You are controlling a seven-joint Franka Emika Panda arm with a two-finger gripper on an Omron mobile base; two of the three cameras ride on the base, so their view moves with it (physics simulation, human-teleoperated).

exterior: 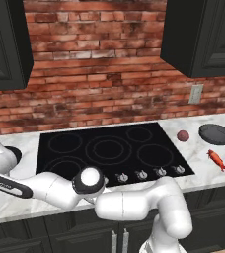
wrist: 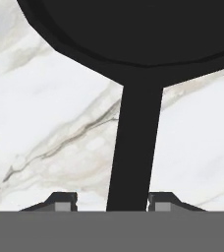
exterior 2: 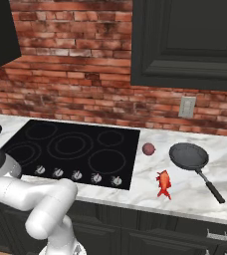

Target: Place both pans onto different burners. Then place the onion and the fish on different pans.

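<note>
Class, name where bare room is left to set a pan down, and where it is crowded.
Free: the whole cooktop, every burner ring bare. Crowded: the marble right of it, where the onion, fish and smaller pan sit close together.

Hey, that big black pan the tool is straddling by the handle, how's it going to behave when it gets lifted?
Likely stiff: the large pan and its straight handle look like one rigid piece. Gripped far out on the handle, the wide body will probably droop or twist in the tool. The smooth handle may slip in the tool.

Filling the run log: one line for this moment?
gripper: astride large pan handle, gap on left only | small pan, onion, fish: counter | burners: bare
</note>
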